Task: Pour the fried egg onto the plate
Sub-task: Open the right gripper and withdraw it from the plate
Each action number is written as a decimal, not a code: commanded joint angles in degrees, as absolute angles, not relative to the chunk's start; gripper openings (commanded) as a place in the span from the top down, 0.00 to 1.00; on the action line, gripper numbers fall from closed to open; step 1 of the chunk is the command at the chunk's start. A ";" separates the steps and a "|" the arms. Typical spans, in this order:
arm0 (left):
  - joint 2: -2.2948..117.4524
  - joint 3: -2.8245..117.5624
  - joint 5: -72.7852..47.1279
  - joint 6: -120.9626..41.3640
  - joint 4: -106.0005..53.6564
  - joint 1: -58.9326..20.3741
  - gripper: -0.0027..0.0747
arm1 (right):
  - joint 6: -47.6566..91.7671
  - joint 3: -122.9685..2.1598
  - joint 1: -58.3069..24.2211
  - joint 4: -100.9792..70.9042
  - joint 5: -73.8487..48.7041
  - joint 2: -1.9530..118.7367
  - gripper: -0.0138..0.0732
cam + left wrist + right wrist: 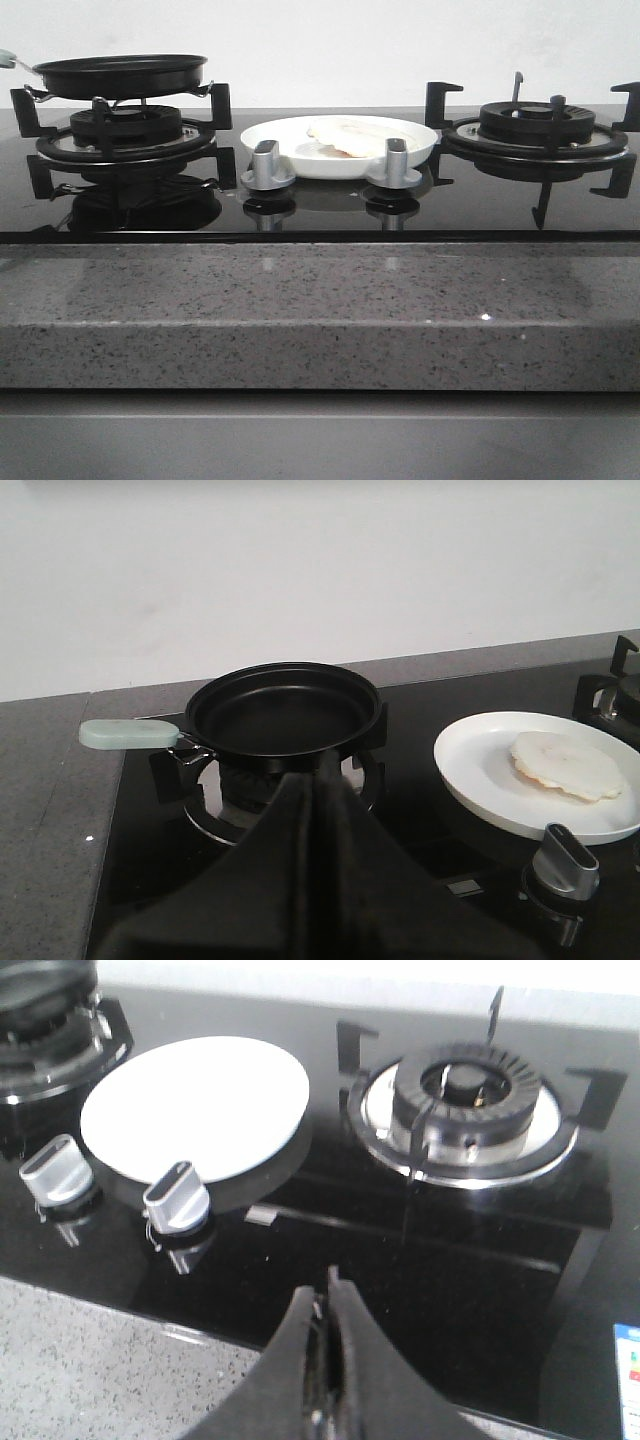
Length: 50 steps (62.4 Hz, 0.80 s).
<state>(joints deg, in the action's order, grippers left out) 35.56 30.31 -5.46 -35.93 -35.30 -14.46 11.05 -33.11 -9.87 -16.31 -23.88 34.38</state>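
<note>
The fried egg [349, 136] lies flat on the plate [285, 141], a bit to the right of the plate's middle and toward its far side. It is pale and floppy, with a soft yellow patch. The plate is white and shiny, and it sits on the black glass stove top [480, 205] between the two burners. Just in front of the plate stand two silver knobs [267, 165], one on the left and one on the right, and they hide a bit of the plate's near rim. To the left of the plate is the black frying pan [121, 74]. It rests on the left burner [127, 135] and there is nothing inside it. Its pale green handle [128, 734] sticks out to the left. To the right of the plate is the right burner [538, 128], with nothing on it. The stove top is set into a gray speckled stone tabletop [320, 310]. The left claw [322, 780] hangs in the air near the pan, with its two dark fingers pressed together and nothing between them. The right claw [328, 1310] hangs over the near edge of the stove, apart from the plate, and its fingers are pressed together too, holding nothing.
</note>
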 commanded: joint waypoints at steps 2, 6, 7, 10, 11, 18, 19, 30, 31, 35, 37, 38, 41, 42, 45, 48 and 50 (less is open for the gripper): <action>35.47 31.92 -1.61 -35.32 -36.00 -14.92 0.99 | 11.58 -34.25 -9.81 -17.63 -20.01 33.52 0.92; 35.47 31.92 -1.61 -35.32 -36.00 -14.92 0.99 | 11.58 -34.25 -9.81 -17.63 -21.18 33.57 0.92; 35.47 31.92 -1.61 -35.32 -36.00 -14.92 0.99 | 11.58 -34.25 -9.81 -17.63 -21.24 33.57 0.92; 35.47 31.92 -1.61 -35.32 -36.00 -14.92 0.99 | 11.58 -34.25 -9.81 -17.63 -21.43 33.57 0.92; 35.47 31.92 -1.61 -35.32 -36.00 -14.92 0.99 | 11.58 -34.25 -9.81 -17.63 -21.43 33.57 0.92; 35.47 31.92 -1.61 -35.32 -36.00 -14.92 0.99 | 11.58 -34.25 -9.81 -17.63 -21.53 33.57 0.92; 35.47 31.92 -1.61 -35.32 -36.00 -14.92 0.99 | 11.58 -34.25 -9.81 -17.63 -21.53 33.57 0.92; 35.47 31.92 -1.61 -35.32 -36.00 -14.92 0.99 | 11.58 -34.25 -9.81 -17.63 -21.53 33.57 0.92; 35.47 31.92 -1.61 -35.32 -36.00 -14.92 0.99 | 11.58 -34.25 -9.81 -17.63 -21.53 33.57 0.92; 35.47 31.92 -1.61 -35.32 -36.00 -14.92 0.99 | 11.58 -34.25 -9.81 -17.63 -21.53 33.57 0.92; 35.47 31.92 -1.61 -35.32 -36.00 -14.92 0.99 | 11.58 -34.25 -9.81 -17.63 -21.53 33.57 0.92; 35.47 31.92 -1.61 -35.32 -35.87 -14.92 0.99 | 11.58 -34.25 -9.81 -17.63 -21.53 33.57 0.92; 35.47 31.92 -1.39 -35.32 -35.43 -14.92 0.99 | 11.58 -34.25 -9.81 -17.63 -21.53 33.57 0.92; 35.47 31.92 -1.22 -35.32 -35.25 -14.92 0.99 | 11.58 -34.25 -9.81 -17.63 -21.53 33.57 0.92; 35.47 31.92 -0.98 -35.32 -35.25 -14.92 0.99 | 11.58 -34.25 -9.81 -17.63 -21.53 33.57 0.92; 35.47 31.92 -0.98 -35.32 -35.25 -14.92 0.99 | 11.58 -34.25 -9.81 -17.63 -21.53 33.57 0.92; 35.47 31.92 -0.98 -35.16 -33.90 -14.92 0.99 | 11.58 -34.25 -9.81 -17.63 -21.53 33.57 0.92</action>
